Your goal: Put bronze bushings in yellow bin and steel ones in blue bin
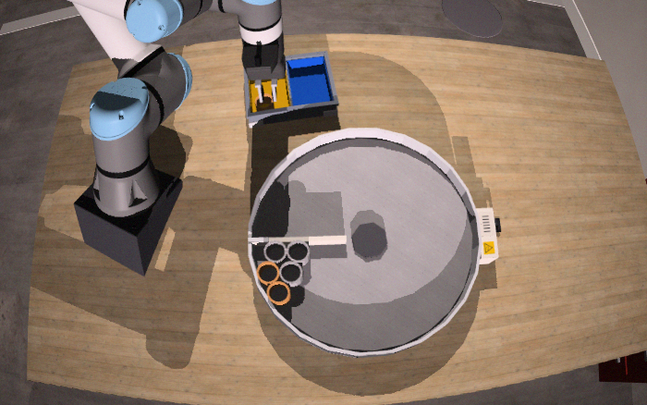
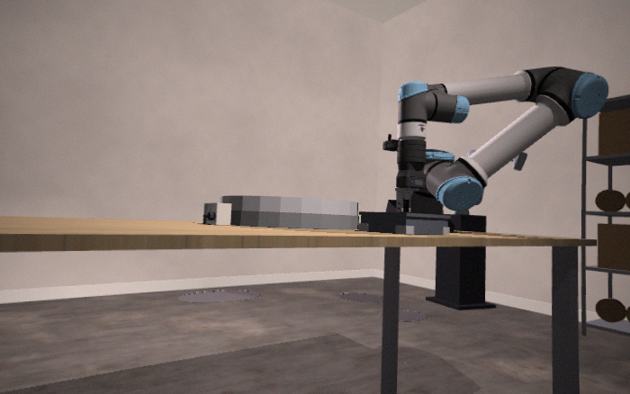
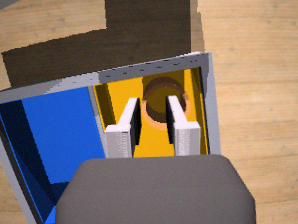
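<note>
Gripper [image 1: 267, 100] [image 2: 403, 210] [image 3: 153, 111] at the yellow bin [image 1: 282, 99] [image 3: 121, 90], fingers apart.
Bronze bushing [image 1: 257, 101] [image 3: 157, 123] inside that bin, partly hidden by a finger; exterior view conceals it.

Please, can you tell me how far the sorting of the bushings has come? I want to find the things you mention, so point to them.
Done: one bronze ring-shaped bushing [image 1: 263, 103] [image 3: 159, 125] lies in the yellow bin [image 1: 282, 95] [image 3: 150, 146]. In hand: nothing; the black two-finger gripper [image 1: 266, 92] [image 3: 153, 111] stands open above it. Left: two bronze bushings [image 1: 258, 274] and three grey steel bushings [image 1: 301, 274] on the grey turntable [image 1: 405, 190]; the blue bin [image 1: 310, 90] [image 3: 65, 135] shows none.
</note>
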`<action>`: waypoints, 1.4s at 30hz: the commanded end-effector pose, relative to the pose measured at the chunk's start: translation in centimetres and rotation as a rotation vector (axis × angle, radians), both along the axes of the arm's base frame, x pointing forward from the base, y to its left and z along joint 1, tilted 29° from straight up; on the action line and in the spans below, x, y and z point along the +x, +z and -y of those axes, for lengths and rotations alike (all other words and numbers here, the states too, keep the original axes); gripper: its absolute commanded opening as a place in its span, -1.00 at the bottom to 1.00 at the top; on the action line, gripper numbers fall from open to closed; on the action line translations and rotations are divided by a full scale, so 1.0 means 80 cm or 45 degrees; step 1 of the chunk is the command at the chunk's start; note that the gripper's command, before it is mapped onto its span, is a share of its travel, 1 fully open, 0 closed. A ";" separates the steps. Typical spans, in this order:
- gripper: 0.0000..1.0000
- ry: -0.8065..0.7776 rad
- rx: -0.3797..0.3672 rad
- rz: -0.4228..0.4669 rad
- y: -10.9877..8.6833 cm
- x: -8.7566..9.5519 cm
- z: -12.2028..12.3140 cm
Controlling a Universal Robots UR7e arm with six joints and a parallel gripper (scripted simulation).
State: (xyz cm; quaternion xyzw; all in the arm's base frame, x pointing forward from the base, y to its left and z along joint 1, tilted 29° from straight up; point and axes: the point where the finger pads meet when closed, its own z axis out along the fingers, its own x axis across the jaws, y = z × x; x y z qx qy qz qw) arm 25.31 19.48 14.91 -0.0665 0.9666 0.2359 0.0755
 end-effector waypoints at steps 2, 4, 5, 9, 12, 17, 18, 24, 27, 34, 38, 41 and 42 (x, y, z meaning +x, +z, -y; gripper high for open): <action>-0.05 -0.001 0.000 0.012 0.051 -0.005 0.027; -0.05 -0.001 0.000 0.012 0.051 -0.005 0.027; -0.05 -0.001 0.000 0.012 0.051 -0.005 0.027; -0.05 -0.001 0.000 0.014 0.083 -0.010 0.044; -0.05 -0.002 -0.002 0.015 0.088 -0.010 0.046; -0.05 -0.001 0.000 0.015 0.105 -0.013 0.056; -0.05 -0.001 0.000 0.015 0.105 -0.013 0.056; -0.05 -0.001 0.000 0.015 0.105 -0.013 0.056; -0.05 -0.017 -0.022 0.016 0.100 -0.008 0.052; -0.05 -0.017 -0.022 0.016 0.100 -0.008 0.052; -0.05 -0.017 -0.022 0.016 0.100 -0.008 0.052; -0.05 -0.017 -0.022 0.016 0.100 -0.008 0.052; -0.05 -0.017 -0.023 0.023 0.103 -0.008 0.052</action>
